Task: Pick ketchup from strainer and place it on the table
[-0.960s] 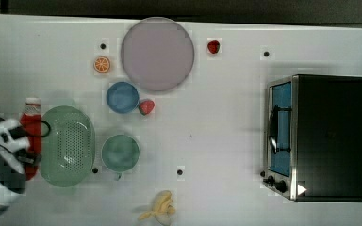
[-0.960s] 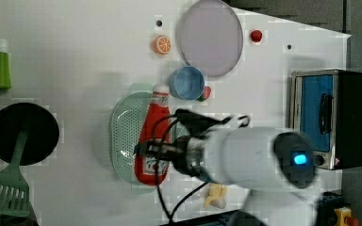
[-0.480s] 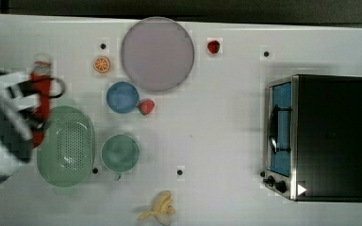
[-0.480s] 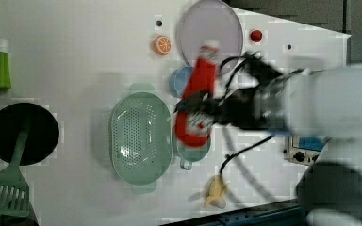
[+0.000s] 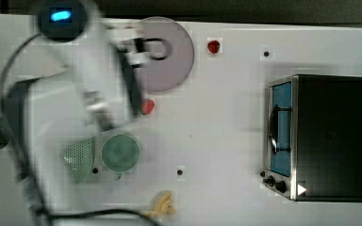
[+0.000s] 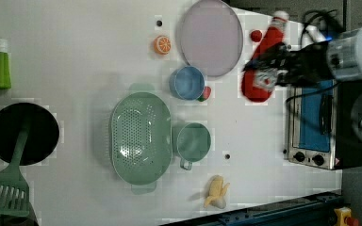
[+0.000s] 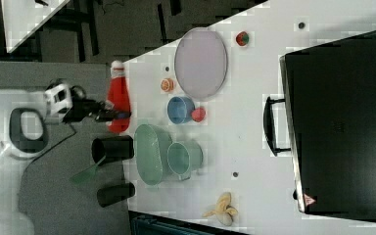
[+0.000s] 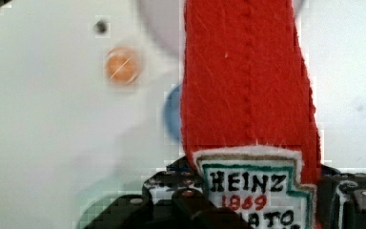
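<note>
My gripper (image 6: pixel 277 66) is shut on the ketchup (image 6: pixel 263 63), a red bottle with a white cap and a white label, held in the air. In the left view it hangs by the purple plate's right edge, well right of the pale green strainer (image 6: pixel 141 137), which holds nothing. The right view shows the ketchup (image 7: pixel 119 100) upright in the gripper (image 7: pixel 106 115), clear of the strainer (image 7: pixel 149 154). In the wrist view the ketchup (image 8: pixel 248 90) stands between the black fingers (image 8: pixel 190 205). My blurred arm (image 5: pixel 92 70) covers much of the strainer (image 5: pixel 78 157) in the top view. The white table (image 6: pixel 75 61) lies below.
A purple plate (image 6: pixel 210 36), blue cup (image 6: pixel 187 83), green cup (image 6: pixel 193 141), orange slice (image 6: pixel 162 44), strawberry (image 6: pixel 255 35) and banana (image 6: pixel 215 192) lie around the strainer. A toaster oven (image 6: pixel 318 125) stands at the left view's right. A green bottle (image 6: pixel 0 63), black pan (image 6: pixel 23 133) and spatula (image 6: pixel 7 188) are at the left view's left.
The ketchup has come up out of the strainer in my grip and travelled to the left view's right, past the cups to the plate's edge. The strainer stayed put.
</note>
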